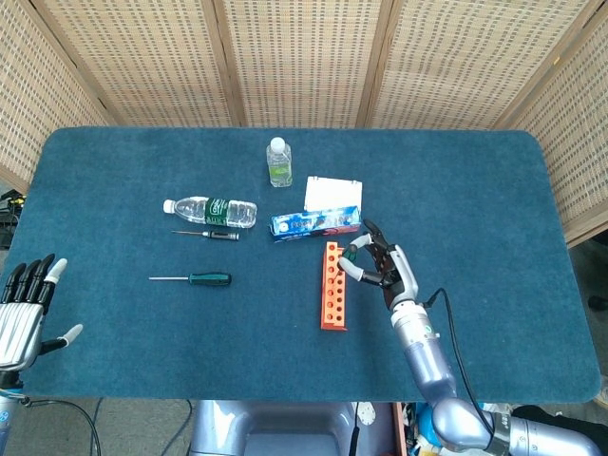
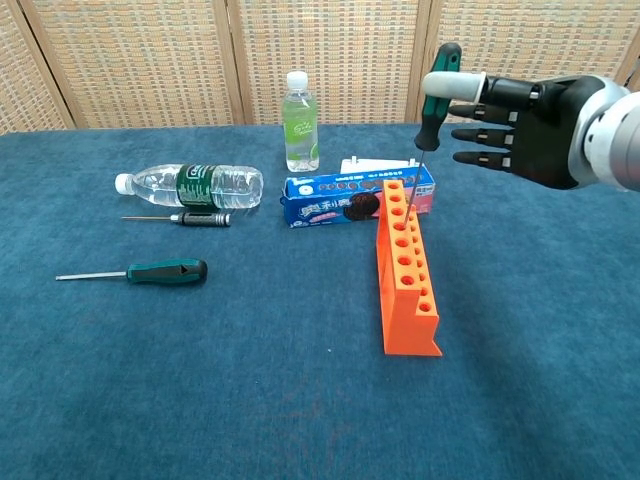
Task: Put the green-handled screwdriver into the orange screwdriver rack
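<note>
My right hand pinches a green-handled screwdriver by its handle, the other fingers spread. It hangs nearly upright, with its thin shaft reaching down to just above the far end of the orange rack. In the head view the right hand and the screwdriver sit just right of the rack. A second green-handled screwdriver lies flat on the table's left part. My left hand hovers open off the table's near left edge.
A small black-handled screwdriver lies by a toppled water bottle. A small upright bottle stands at the back. A blue biscuit box and a white box lie just beyond the rack's far end.
</note>
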{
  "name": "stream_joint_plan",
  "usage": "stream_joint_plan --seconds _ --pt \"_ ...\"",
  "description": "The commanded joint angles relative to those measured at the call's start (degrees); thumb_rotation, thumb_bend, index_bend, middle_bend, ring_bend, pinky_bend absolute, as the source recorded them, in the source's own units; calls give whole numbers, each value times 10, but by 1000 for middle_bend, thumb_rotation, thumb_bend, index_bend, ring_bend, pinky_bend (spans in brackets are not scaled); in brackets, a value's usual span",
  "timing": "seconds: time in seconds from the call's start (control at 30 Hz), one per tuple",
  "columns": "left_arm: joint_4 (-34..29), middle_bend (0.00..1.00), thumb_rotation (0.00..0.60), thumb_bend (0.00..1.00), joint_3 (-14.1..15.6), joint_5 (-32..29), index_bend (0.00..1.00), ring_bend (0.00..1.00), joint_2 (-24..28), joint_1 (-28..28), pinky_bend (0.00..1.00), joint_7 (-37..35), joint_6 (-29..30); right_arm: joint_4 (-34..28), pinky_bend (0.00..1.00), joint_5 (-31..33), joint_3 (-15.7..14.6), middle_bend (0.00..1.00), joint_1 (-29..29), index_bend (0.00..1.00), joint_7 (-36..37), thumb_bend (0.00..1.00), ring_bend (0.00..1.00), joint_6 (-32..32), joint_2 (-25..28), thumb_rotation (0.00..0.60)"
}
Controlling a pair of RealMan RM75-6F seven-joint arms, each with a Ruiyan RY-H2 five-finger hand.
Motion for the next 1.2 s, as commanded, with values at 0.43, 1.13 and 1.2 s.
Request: stream_joint_plan --seconds 0.43,1.13,1.2 --pt "0 0 600 0 1 0 0 0 -1 -1 0 2 -2 45 0 -34 -28 27 -18 671 50 223 0 -56 -12 600" --pt "1 0 600 0 1 -3 0 0 -2 -1 0 1 -5 101 0 -99 -60 30 -37 580 97 223 0 -107 -35 600" --pt "1 0 600 0 1 -2 0 0 -2 -1 0 2 -5 101 0 -102 -61 30 -37 562 97 223 0 -107 -35 600"
